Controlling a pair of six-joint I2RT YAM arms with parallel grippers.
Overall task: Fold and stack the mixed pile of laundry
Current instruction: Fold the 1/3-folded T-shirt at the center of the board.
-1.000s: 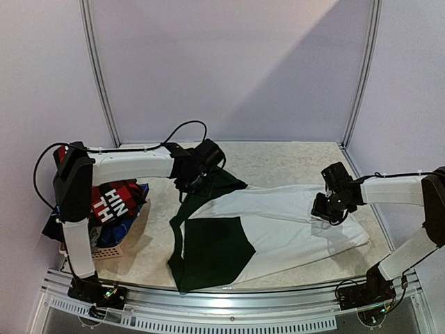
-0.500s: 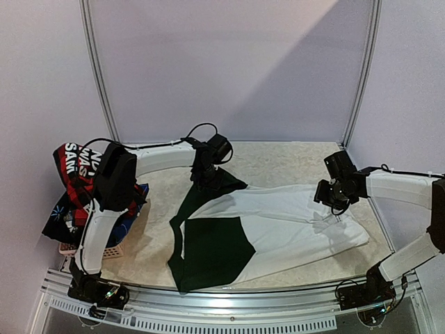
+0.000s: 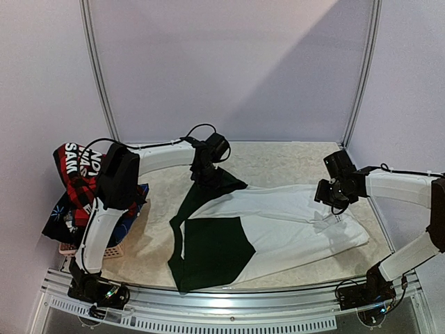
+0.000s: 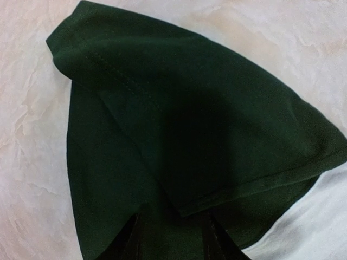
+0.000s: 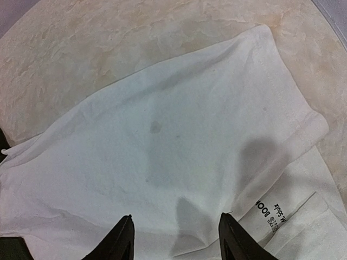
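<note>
A white-and-dark-green T-shirt lies spread flat on the table, with its dark green panel at the front left. My left gripper is open just over the shirt's dark green sleeve at the back left, and a folded sleeve corner lies between its fingertips. My right gripper is open and empty just over the white right end of the shirt. The remaining garments of the laundry pile, red-black plaid with white lettering on top of blue pieces, sit heaped at the far left.
A small pinkish woven basket sits under the pile at the left edge. A metal rail runs along the near table edge. Enclosure walls and upright posts close in the back and sides. Black printed lettering shows on the white cloth.
My left arm has swung its elbow to the right and its gripper has shifted slightly right over the green sleeve. My right gripper has moved slightly back and to the right. The shirt has not moved.
</note>
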